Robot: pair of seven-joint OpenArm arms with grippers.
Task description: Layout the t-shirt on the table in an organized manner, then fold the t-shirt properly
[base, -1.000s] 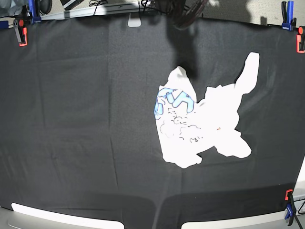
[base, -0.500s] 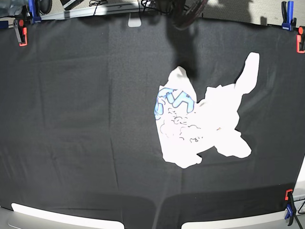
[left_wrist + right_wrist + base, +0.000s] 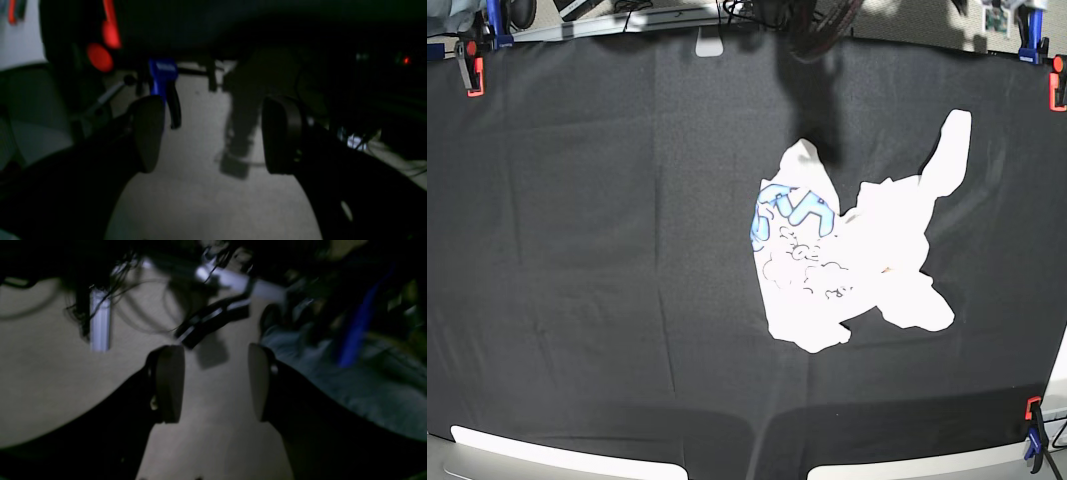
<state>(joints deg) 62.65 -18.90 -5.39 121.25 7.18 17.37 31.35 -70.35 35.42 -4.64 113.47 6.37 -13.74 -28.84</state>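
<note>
Base view first: neither arm reaches over the large worktop draped in black cloth (image 3: 577,250). The white short-sleeved cotton t-shirt (image 3: 867,260) lies crumpled right of centre on that cloth, touching nothing else. Part of its blue lettering (image 3: 792,208) faces up near its left edge, with thin dark cloud outlines just below. One sleeve-like flap (image 3: 952,145) sticks out toward the upper right, another lobe toward the lower right. Red and blue spring clamps grip the cloth at the corners: one pair at the upper left (image 3: 472,60), one at the upper right (image 3: 1039,50), one at the lower right (image 3: 1033,430).

Left wrist view: the left claw (image 3: 213,133) points off the worktop toward a pale floor, its two dark rounded fingertips (image 3: 148,133) spread wide with nothing between them. A blue clamp handle (image 3: 163,80) and blurred red shapes show beyond it; the picture is dim and soft.

Right wrist view: the right claw (image 3: 216,383) also hangs over pale floor, its pads (image 3: 170,383) parted and holding nothing. Beyond it lie tangled dark cables (image 3: 133,306), a silver metal bar (image 3: 98,323) and a blurred blue strip (image 3: 357,326). The shirt shows in neither wrist view.
</note>
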